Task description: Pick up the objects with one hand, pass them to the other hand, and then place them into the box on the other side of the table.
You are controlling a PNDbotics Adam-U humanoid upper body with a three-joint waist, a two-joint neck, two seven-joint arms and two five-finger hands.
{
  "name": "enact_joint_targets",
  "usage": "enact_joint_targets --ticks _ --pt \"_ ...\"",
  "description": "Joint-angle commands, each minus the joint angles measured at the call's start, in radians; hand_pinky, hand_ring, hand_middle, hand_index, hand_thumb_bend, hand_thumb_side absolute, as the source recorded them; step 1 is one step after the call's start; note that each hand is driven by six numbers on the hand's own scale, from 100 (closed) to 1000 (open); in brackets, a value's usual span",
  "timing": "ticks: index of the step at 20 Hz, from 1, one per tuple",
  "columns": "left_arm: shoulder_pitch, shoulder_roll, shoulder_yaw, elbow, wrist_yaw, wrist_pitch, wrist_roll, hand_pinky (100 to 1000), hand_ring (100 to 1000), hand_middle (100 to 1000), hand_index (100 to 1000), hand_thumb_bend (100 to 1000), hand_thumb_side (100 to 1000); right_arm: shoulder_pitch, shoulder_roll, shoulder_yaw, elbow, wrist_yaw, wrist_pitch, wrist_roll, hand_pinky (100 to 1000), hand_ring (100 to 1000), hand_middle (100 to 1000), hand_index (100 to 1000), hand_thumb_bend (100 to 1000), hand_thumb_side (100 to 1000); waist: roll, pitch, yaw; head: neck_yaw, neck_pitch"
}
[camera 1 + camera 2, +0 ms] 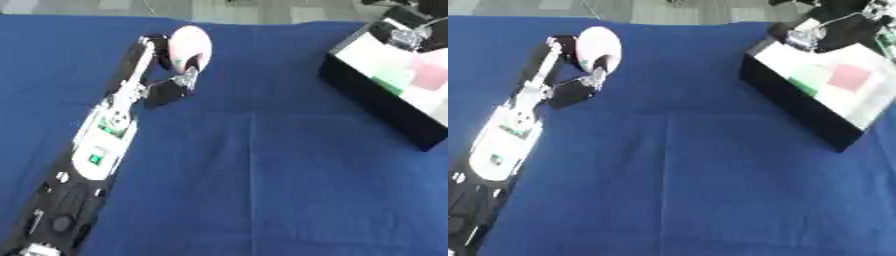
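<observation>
Because the handover comes next, I have my left hand (175, 67) with fingers curled round the pale pink object (190, 44); my right hand (820, 35) waits over the box (798, 107), fingers indistinct.

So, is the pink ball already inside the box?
No, the pink ball is in the left hand, fingers curled round it, far from the box.

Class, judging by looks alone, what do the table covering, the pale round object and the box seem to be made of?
Table covering: blue woven cloth, matte, with fold creases.
Pale round object, held in the left robot hand: smooth, pinkish-white, perhaps plastic or foam; unclear.
Box: rigid black walls, pale inside; card or plastic, hard to tell.
</observation>
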Motion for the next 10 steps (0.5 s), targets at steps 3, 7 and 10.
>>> enact_joint_targets --ticks 3,7,10 --pt "-0.015 -0.027 -0.012 -0.022 -0.016 -0.036 0.008 575 548 504 498 100 334 -0.040 0.002 0.018 0.007 0.025 -0.011 0.038 895 1000 856 870 272 248 -0.018 -0.038 0.001 -0.011 0.003" --pt "-0.016 -0.044 -0.024 -0.024 -0.030 -0.060 0.011 576 549 504 499 100 325 -0.062 0.016 0.037 0.021 0.044 -0.017 0.062 893 1000 854 869 281 246 -0.020 -0.036 0.003 -0.020 0.003" --pt "-0.018 -0.053 -0.034 -0.028 -0.043 -0.075 0.010 577 549 504 502 100 303 -0.078 0.027 0.049 0.037 0.061 -0.021 0.074 892 1000 849 864 286 227 -0.022 -0.034 0.006 -0.029 0.003"
